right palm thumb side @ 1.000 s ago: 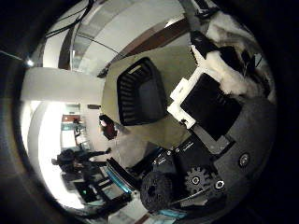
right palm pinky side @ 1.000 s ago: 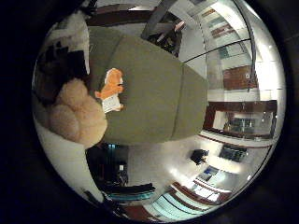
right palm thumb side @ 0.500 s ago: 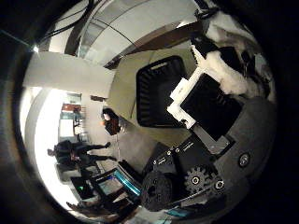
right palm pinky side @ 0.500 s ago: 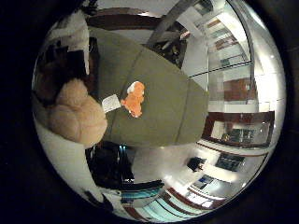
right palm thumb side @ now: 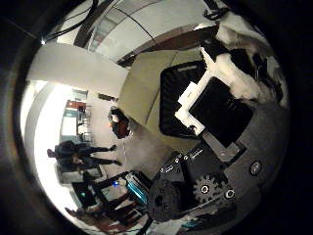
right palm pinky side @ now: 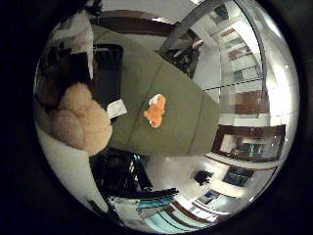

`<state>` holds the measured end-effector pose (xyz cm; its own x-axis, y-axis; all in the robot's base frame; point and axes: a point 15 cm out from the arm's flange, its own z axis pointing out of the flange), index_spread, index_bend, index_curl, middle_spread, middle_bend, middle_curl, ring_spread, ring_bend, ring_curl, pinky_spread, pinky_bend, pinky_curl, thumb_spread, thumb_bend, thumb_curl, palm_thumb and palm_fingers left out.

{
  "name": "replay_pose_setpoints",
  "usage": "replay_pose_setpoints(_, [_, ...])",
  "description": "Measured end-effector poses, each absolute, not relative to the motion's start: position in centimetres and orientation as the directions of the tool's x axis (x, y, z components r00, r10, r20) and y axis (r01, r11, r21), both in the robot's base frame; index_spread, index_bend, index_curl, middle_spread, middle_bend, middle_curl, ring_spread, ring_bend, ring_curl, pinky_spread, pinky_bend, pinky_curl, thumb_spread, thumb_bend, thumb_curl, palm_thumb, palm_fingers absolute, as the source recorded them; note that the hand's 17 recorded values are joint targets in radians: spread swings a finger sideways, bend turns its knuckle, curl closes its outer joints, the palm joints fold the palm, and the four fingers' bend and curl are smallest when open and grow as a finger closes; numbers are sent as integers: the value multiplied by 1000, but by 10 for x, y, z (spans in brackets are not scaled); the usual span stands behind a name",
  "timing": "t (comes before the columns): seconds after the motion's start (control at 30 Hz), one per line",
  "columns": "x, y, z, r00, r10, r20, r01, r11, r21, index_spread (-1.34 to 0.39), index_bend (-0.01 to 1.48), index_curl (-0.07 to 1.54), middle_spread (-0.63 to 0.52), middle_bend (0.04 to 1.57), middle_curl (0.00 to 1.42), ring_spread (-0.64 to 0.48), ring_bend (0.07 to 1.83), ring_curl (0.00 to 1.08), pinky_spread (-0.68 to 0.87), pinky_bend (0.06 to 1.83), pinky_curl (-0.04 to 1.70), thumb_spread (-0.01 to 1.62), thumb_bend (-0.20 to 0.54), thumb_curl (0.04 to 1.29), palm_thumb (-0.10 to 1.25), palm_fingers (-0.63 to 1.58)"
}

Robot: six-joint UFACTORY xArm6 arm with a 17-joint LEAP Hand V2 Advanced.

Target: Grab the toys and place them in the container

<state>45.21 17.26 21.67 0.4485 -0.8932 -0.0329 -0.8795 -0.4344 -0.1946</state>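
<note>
A tan plush toy [right palm pinky side: 80, 125] with a white tag sits right against the palm and fills the side of the little finger side view. White and black fur [right palm thumb side: 239, 81] shows behind my right hand's [right palm thumb side: 215, 110] curled fingers, which hold the plush above the table. A black slotted container [right palm thumb side: 176, 103] stands on the olive green table [right palm pinky side: 166, 78], below and close to the hand. A small orange toy [right palm pinky side: 155, 110] lies alone on the table, apart from the container.
The table's edge [right palm pinky side: 161, 152] drops to a pale floor. Dark chairs and equipment [right palm pinky side: 122, 176] stand under and beside it. A white column [right palm thumb side: 73, 68] rises past the table, and people stand far off in the room.
The whole picture has shifted: the hand has moved with the plush, and the black container now shows larger and nearer to the fingers. The orange toy lies where it was on the table.
</note>
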Motion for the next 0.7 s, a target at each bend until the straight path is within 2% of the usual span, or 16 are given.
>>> replay_pose_setpoints(0.7, [414, 255, 219, 528, -847, -51, -837, -510, -200, -243, 1111, 856, -152, 1295, 826, -236, 1316, 803, -183, 1361, 931, 878, -14, 840, 1049, 1114])
